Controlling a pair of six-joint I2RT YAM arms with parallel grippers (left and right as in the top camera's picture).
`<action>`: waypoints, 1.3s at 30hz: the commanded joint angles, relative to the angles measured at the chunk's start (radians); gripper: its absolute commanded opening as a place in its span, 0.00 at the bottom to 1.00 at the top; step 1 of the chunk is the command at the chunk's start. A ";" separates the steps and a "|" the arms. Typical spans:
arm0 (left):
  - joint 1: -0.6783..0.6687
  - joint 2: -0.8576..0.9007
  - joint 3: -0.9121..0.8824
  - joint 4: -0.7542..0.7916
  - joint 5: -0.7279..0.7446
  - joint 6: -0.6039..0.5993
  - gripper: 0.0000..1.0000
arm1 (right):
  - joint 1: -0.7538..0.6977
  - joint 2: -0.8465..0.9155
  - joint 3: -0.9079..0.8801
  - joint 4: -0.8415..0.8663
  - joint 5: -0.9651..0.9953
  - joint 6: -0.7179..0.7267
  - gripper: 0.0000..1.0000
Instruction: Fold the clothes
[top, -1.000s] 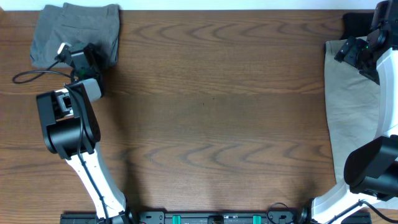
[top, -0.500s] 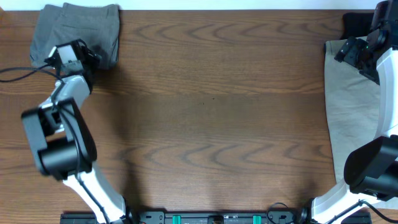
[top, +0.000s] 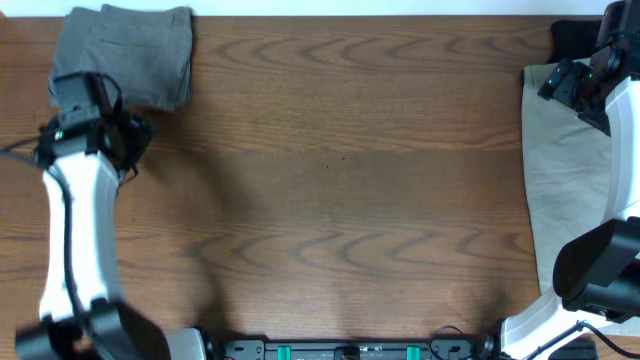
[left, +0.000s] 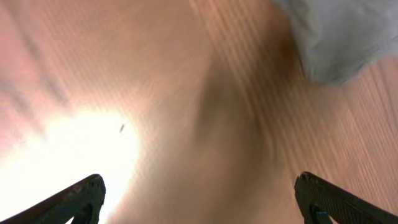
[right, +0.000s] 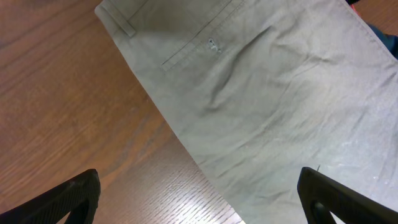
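Folded grey shorts (top: 130, 50) lie at the table's far left corner; a blurred corner of them shows in the left wrist view (left: 339, 37). Beige-khaki shorts (top: 560, 170) lie spread flat along the right edge; the right wrist view shows their waistband and buttoned back pocket (right: 214, 45). My left gripper (top: 80, 95) is open and empty, just in front of the grey shorts; its fingertips (left: 199, 199) are wide apart over bare wood. My right gripper (top: 562, 82) is open and empty above the beige shorts' far end, fingertips (right: 199, 199) spread over the cloth's edge.
The brown wooden table (top: 340, 180) runs between the two garments. A dark object (top: 575, 38) sits at the far right corner behind the beige shorts. A black cable (top: 15, 150) hangs by the left arm. The arm bases stand at the front edge.
My left arm has swung leftward and its gripper has drawn back off the grey shorts toward the front edge. The right arm and both garments have not moved.
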 joint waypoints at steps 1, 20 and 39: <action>0.002 -0.143 -0.089 -0.040 0.066 -0.022 0.98 | -0.005 -0.017 0.006 -0.002 0.014 0.012 0.99; 0.000 -0.660 -0.490 -0.193 0.243 0.058 0.98 | -0.005 -0.017 0.006 -0.002 0.014 0.011 0.99; -0.066 -0.690 -0.530 -0.169 0.212 0.088 0.98 | -0.005 -0.017 0.006 -0.002 0.014 0.011 0.99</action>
